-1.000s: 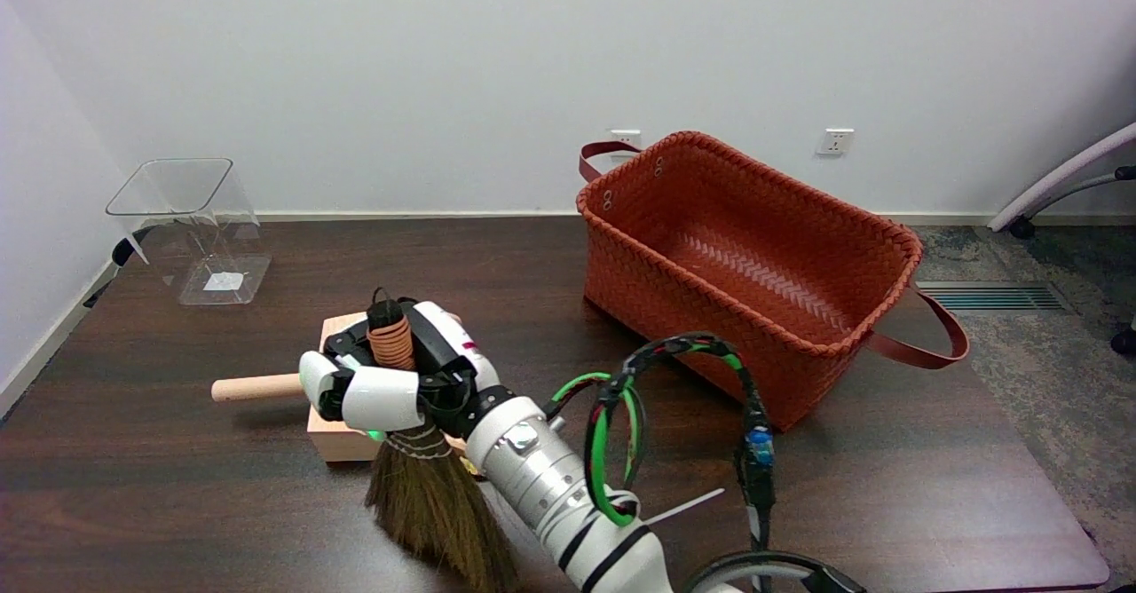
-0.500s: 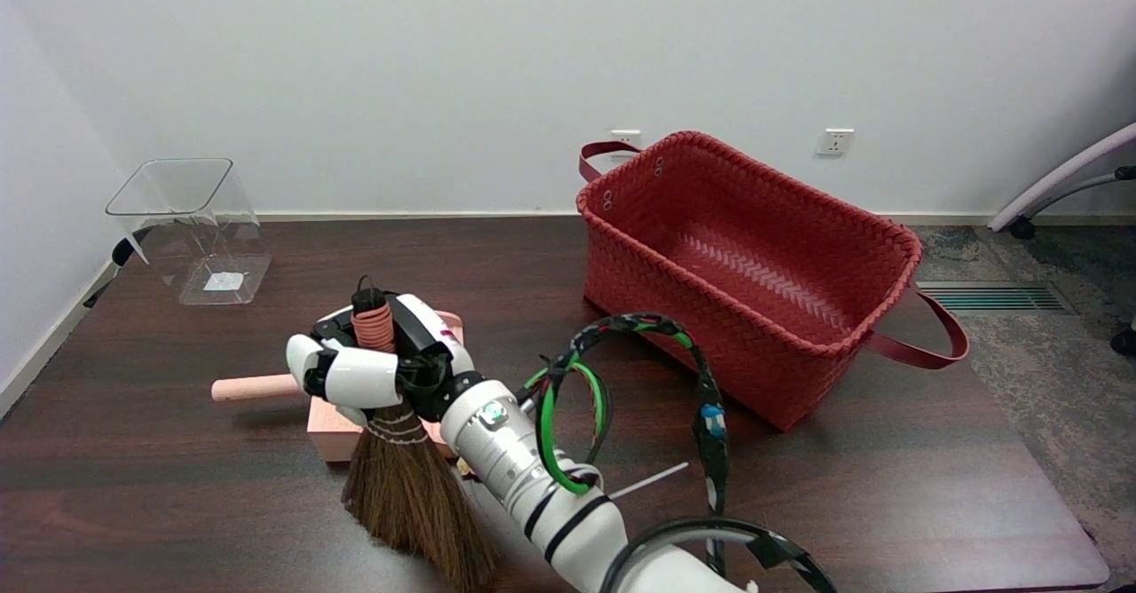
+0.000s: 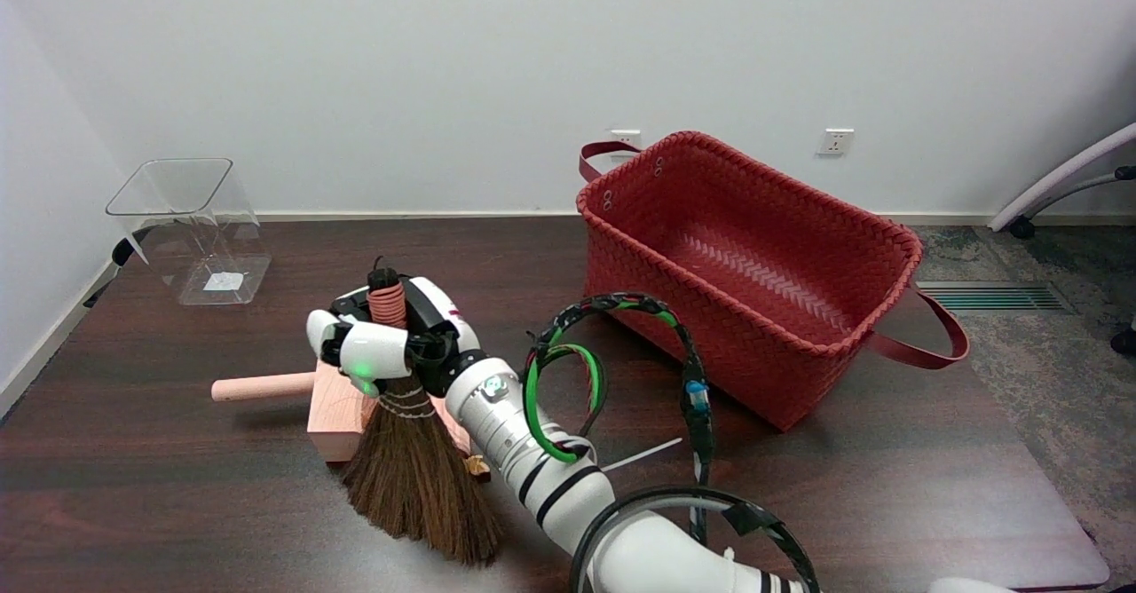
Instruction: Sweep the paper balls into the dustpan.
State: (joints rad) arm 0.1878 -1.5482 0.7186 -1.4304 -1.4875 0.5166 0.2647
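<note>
A small broom (image 3: 417, 478) is gripped by the right hand (image 3: 382, 349) over a wooden dustpan (image 3: 342, 415); a red woven basket (image 3: 754, 273) is seen nearby.

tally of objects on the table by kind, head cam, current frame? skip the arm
Hand broom, held by the right hand: 1
Wooden dustpan with round handle: 1
Red woven basket: 1
Clear plastic container: 1
Paper balls: 0 clearly visible
Total: 4
</note>
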